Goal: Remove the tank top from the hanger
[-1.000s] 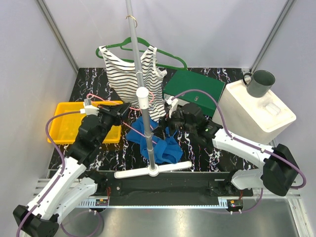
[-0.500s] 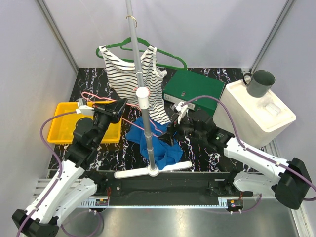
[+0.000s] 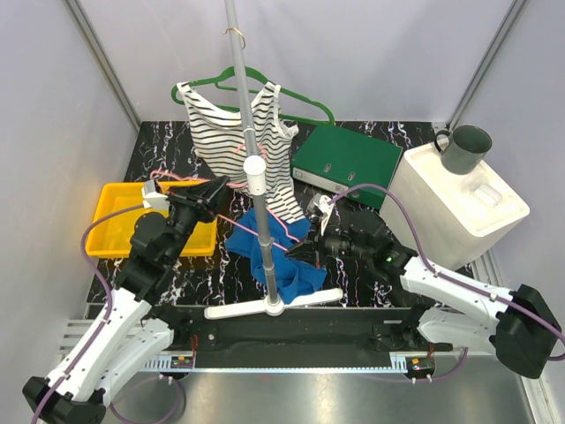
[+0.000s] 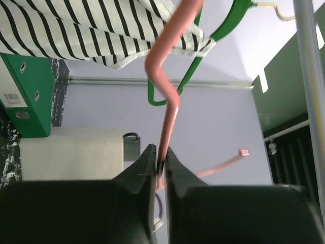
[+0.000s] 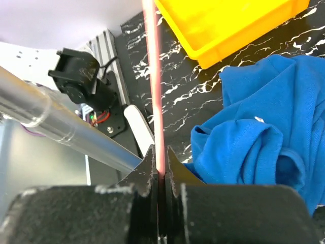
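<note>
Two pincers, one thin wire: my left pincer (image 3: 214, 185) is clamped on the pink hanger (image 5: 153, 76) just left of the pole (image 3: 240, 88), and my right pincer (image 3: 294, 253) is pinched shut on the same wire to the pole's right, near its foot. The blue top (image 3: 296, 274), which I take to be the task's tank top, lies crumpled on the worktop (image 3: 177, 146) at the foot of the pole, beneath the hanger. Whether a strap is hooked over the wire I cannot tell. It looks light, limp and a little stretchy, so I expect it to sag and drag rather than slide off cleanly. I'd take it by a strap or the hem, not the bunched middle. Higher up the pole a striped tank top (image 3: 225, 132) hangs on a green hanger (image 3: 305, 102), with neither pincer near it.
</note>
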`<control>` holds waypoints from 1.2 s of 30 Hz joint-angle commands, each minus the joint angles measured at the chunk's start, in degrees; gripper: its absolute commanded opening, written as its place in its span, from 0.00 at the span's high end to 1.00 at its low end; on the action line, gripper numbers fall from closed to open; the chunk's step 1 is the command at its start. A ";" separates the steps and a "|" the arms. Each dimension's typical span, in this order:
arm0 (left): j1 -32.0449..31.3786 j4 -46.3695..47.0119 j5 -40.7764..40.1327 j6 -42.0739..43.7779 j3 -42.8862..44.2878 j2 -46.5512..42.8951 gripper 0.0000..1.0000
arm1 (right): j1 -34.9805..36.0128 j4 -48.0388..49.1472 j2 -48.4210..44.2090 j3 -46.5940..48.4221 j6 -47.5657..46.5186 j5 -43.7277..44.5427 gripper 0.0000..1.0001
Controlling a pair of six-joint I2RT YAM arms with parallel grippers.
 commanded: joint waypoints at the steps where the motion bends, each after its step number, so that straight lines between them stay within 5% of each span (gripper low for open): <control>1: -0.31 3.28 3.98 0.47 -1.48 -2.35 0.57 | -0.44 5.07 -4.61 -1.57 5.49 7.39 1.00; 4: -0.39 3.37 4.60 4.77 -3.68 -4.89 0.26 | -0.44 -0.81 -8.48 -2.37 4.27 11.97 1.00; 11: -0.39 -4.79 7.76 24.45 -3.52 -12.62 0.06 | -0.53 -13.56 -18.50 -3.52 2.77 15.60 1.00; 18: -0.39 -19.74 3.28 41.15 0.01 -19.39 0.04 | -0.53 -23.85 -20.02 5.87 -3.46 12.87 1.00; 27: -0.31 -23.35 4.60 45.30 -0.43 -21.16 0.04 | -0.53 -29.92 -9.03 22.83 -10.32 9.80 1.00; 36: -0.31 -23.70 10.66 49.16 0.18 -17.73 0.04 | -0.53 -35.19 -5.51 30.05 -14.18 4.01 1.00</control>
